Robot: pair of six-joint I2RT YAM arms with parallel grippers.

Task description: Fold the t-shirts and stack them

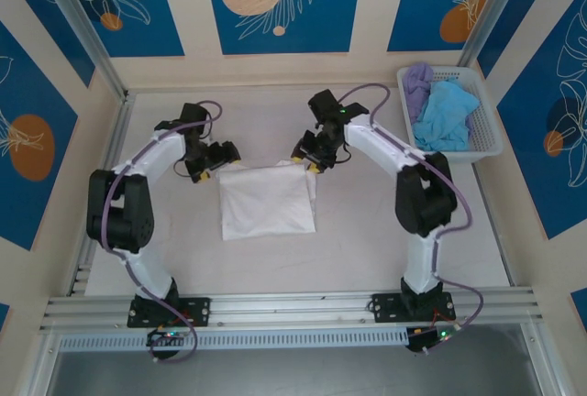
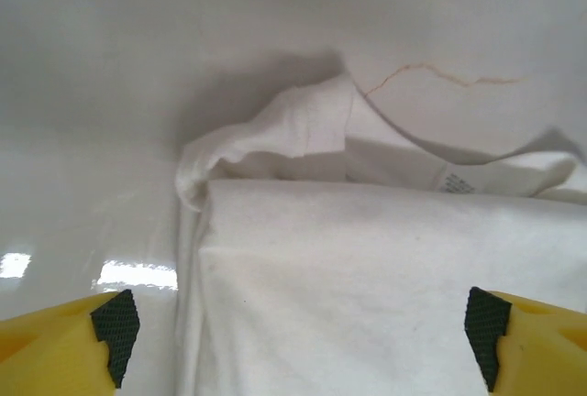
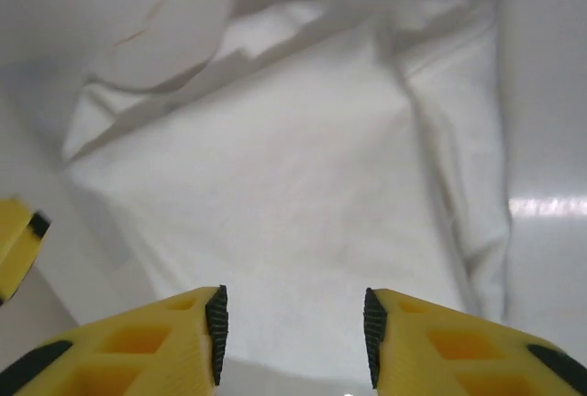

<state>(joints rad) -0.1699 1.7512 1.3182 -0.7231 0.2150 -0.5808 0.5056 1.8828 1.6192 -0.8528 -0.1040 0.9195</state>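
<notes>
Big white t-shirt [image 1: 267,202] folded into a rough rectangle, lying flat right in the middle of the tabletop [image 1: 385,240], far edge a bit rumpled. Left tool [image 1: 211,159] sitting at the shirt's far left corner, right tool [image 1: 310,158] at the far right corner, both low over the cloth. Can't tell from above whether either one actually touches it.

From the left wrist: left tool [image 2: 300,332] spread wide, one yellow finger over bare tabletop, the other over the shirt, the cloth's side edge in between. Bunched fold of fabric poking out past the folded edge, plus a small printed label [image 2: 463,181] up by the neckline.

From the right wrist: right tool [image 3: 293,327] also apart, narrower gap, hovering over the smooth top layer, with a doubled-up strip of fabric down the right side.

Over in the far right corner, a white lattice basket [image 1: 491,144] with the light blue t-shirt [image 1: 447,116] and the lavender t-shirt [image 1: 419,80] inside, both crumpled and touching. Lavender tucked toward the basket's far left, blue filling the middle. Well apart from the folded white one.
</notes>
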